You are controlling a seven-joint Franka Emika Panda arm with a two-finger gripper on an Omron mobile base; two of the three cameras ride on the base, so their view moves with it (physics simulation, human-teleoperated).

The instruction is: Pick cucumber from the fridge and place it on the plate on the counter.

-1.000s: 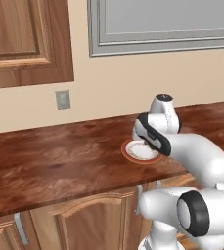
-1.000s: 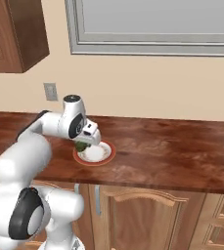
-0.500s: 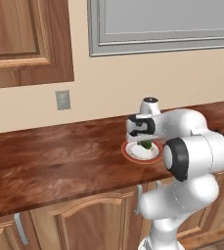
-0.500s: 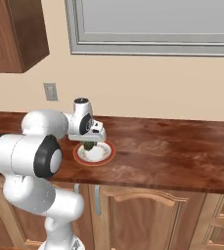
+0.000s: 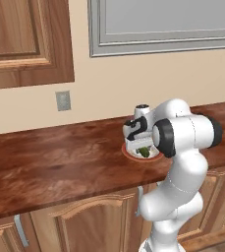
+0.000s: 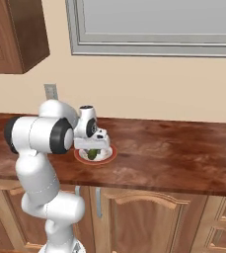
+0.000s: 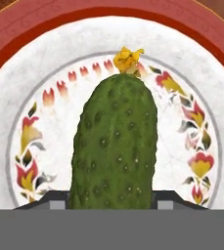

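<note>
Cucumber (image 7: 116,146) out of fridge, now directly over plate (image 7: 35,73) centre, near counter (image 5: 60,162) front edge. Gripper (image 5: 142,149) jaws clamped on it; release + retreat left.

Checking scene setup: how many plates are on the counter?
1. The plate sits on the counter right under the gripper, which is shut on the cucumber just above the plate's middle. The arm could hide something behind it.
</note>
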